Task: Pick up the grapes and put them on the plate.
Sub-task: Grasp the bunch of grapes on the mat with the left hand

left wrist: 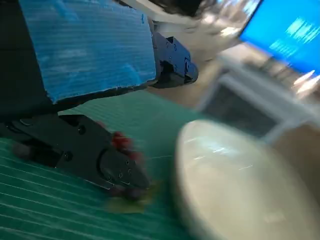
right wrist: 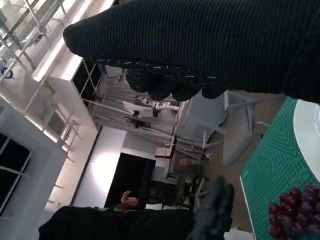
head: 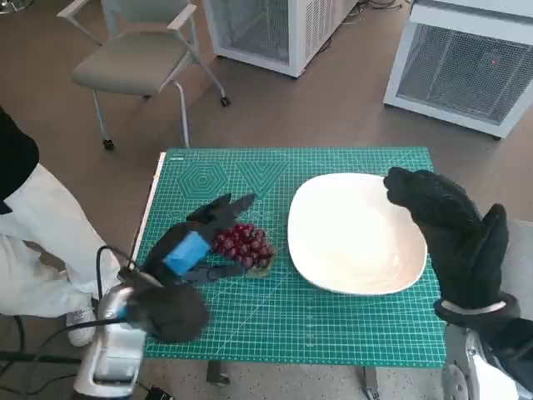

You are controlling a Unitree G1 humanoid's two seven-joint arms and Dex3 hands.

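Covering the bench [head: 333,333]: green cutting mat. Right of centre, white plate [head: 354,233], bare, ready to receive. Over its far edge, right hand [head: 450,225], holding nothing, fingers loosely curled (parked clear). Left hand [head: 196,242] spread around grapes [head: 244,243], poised to grasp, not yet closed.

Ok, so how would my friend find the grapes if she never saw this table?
Look at the green mat covering the small table. Left of the big white plate sits a dark red bunch, the grapes, between the fingers of the blue-taped left hand. Nothing else there is red.
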